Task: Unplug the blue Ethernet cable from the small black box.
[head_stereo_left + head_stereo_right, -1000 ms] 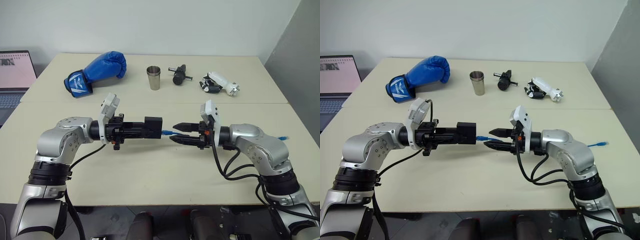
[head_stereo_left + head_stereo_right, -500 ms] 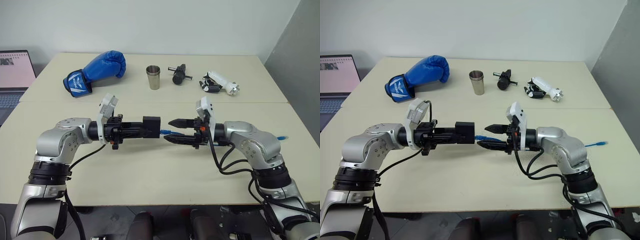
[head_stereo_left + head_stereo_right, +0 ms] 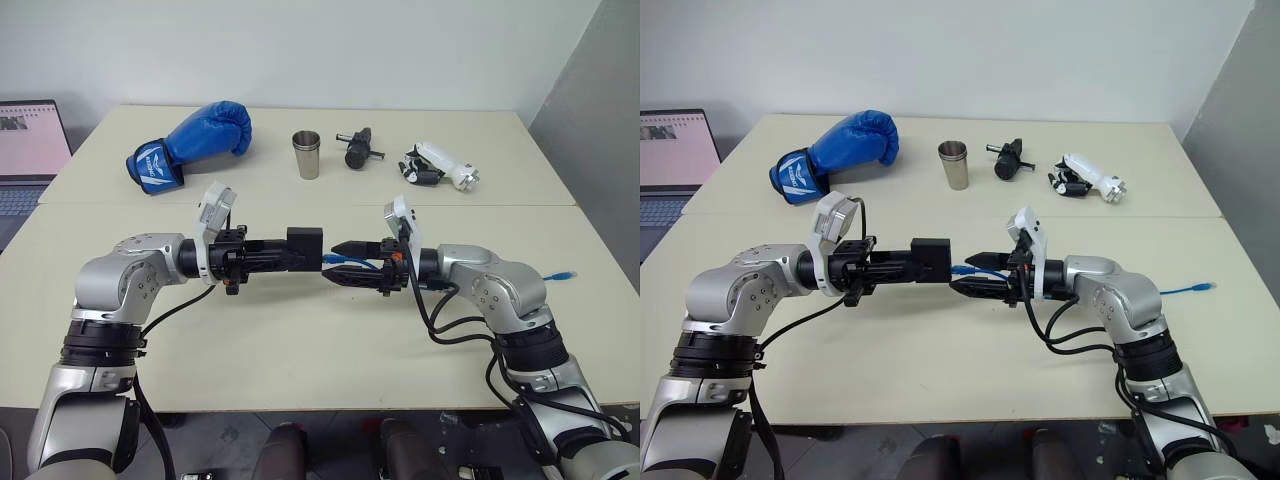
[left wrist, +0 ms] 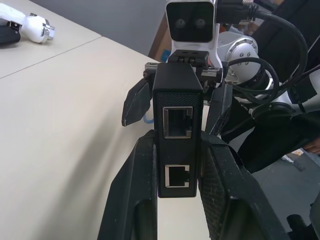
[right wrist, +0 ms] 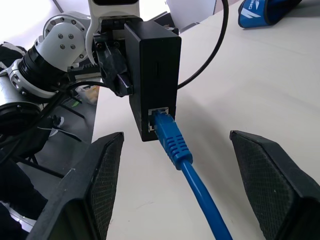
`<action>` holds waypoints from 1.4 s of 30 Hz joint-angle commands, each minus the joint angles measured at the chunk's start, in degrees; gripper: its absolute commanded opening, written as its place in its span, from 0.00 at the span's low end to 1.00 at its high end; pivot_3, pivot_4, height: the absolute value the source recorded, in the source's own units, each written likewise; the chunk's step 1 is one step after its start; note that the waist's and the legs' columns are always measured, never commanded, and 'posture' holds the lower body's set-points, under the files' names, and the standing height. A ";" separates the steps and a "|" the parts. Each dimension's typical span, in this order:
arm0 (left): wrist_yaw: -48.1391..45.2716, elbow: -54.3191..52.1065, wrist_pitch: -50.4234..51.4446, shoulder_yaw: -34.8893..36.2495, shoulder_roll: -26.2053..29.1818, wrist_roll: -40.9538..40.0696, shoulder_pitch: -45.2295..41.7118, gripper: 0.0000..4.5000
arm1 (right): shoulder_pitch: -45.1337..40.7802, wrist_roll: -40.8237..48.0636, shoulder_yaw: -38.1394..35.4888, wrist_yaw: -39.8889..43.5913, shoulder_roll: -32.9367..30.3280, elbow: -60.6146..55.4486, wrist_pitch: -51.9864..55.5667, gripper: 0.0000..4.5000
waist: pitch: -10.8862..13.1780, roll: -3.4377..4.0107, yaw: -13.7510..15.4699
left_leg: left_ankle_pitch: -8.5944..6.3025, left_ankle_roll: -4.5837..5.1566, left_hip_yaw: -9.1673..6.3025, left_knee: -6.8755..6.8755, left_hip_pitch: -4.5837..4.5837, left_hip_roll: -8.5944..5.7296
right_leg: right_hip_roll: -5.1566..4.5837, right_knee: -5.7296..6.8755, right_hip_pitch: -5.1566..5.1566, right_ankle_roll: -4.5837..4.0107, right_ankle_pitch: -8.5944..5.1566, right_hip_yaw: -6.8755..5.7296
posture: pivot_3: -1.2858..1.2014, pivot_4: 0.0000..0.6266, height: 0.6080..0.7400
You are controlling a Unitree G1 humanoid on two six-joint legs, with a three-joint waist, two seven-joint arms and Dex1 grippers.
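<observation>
Our left gripper (image 3: 300,250) clamps the black box (image 5: 152,80) with the blue cable (image 5: 187,167) plugged in; our right gripper (image 5: 182,192) gapes around the cable.

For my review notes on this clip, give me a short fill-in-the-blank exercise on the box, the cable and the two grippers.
1. The left gripper is shut on the ____.
2. The cable is ____ the box.
3. The right gripper has its fingers ____, one on each side of the cable.
4. The cup stands between the glove and the ____ tool.

Missing words: box; plugged into; open; black
</observation>
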 commanded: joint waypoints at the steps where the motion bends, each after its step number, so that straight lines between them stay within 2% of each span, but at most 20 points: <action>1: -0.03 -0.81 -0.31 1.40 -0.17 -0.67 -1.09 0.17 | -1.58 2.16 -2.17 0.50 0.38 -0.86 0.46 0.80 | 0.00 0.00 0.00 | 0.00 0.00 0.00 0.00 0.00 0.00 | 0.00 0.00 0.00 0.00 0.00 0.01 | 0.52 0.24 1.00; 19: 0.52 -1.20 -0.76 1.30 -0.71 -0.12 -0.78 0.17 | -2.22 2.53 -2.26 0.43 0.62 -0.08 0.99 0.80 | 0.00 0.00 0.00 | 0.00 0.00 0.01 0.00 0.00 0.00 | 0.00 0.02 -0.01 0.00 0.00 0.01 | 0.52 0.24 1.00; 20: 0.48 -1.23 -0.80 1.26 -0.67 -0.05 -0.73 0.17 | -2.25 2.63 -2.32 0.44 0.64 -0.03 1.09 0.72 | 0.00 0.00 0.00 | 0.00 0.00 0.01 0.00 0.00 0.00 | 0.00 0.02 -0.01 0.00 0.00 0.01 | 0.52 0.24 1.00; 21: 0.45 -1.20 -0.86 1.23 -0.65 0.01 -0.71 0.17 | -2.29 2.73 -2.37 0.44 0.66 0.01 1.22 0.70 | 0.00 0.00 0.00 | 0.00 0.00 0.00 0.00 0.00 0.00 | 0.00 0.02 -0.01 0.00 0.00 0.01 | 0.52 0.24 1.00; 22: 0.42 -1.18 -0.90 1.21 -0.63 0.06 -0.69 0.17 | -2.32 2.84 -2.40 0.44 0.66 0.03 1.37 0.62 | 0.00 0.00 0.00 | 0.00 0.00 0.00 0.00 0.00 0.00 | 0.00 0.02 -0.01 0.00 0.00 0.01 | 0.52 0.24 1.00; 26: 0.24 -1.12 -1.06 1.06 -0.58 0.27 -0.69 0.17 | -2.48 3.25 -2.57 0.48 0.71 0.22 1.70 0.44 | 0.00 0.00 0.00 | 0.00 0.00 0.00 0.00 0.00 0.00 | 0.00 0.02 -0.01 0.00 0.00 0.01 | 0.52 0.24 1.00; 32: -0.10 -1.03 -1.29 0.84 -0.48 0.62 -0.50 0.17 | -2.48 4.12 -2.66 1.18 0.33 -0.19 2.82 0.10 | 0.00 0.00 0.00 | 0.00 0.00 0.00 0.00 0.00 0.00 | 0.00 0.02 -0.01 0.00 0.00 0.01 | 0.52 0.24 1.00; 34: -0.28 -1.09 -1.34 0.81 -0.47 0.74 -0.35 0.17 | -2.39 4.49 -2.60 1.48 0.15 -0.50 3.29 0.03 | 0.00 0.00 0.00 | 0.00 0.00 0.00 0.00 0.00 0.00 | 0.00 0.02 -0.01 0.00 0.00 0.01 | 0.52 0.24 1.00; 42: -1.64 -2.04 -1.60 0.38 -0.01 1.17 0.71 0.17 | -2.23 6.90 -3.07 2.03 -0.35 -1.40 6.21 0.02 | 0.00 0.00 0.00 | 0.00 0.00 0.00 0.00 0.00 0.00 | 0.00 0.03 -0.01 0.00 0.00 0.00 | 0.52 0.24 1.00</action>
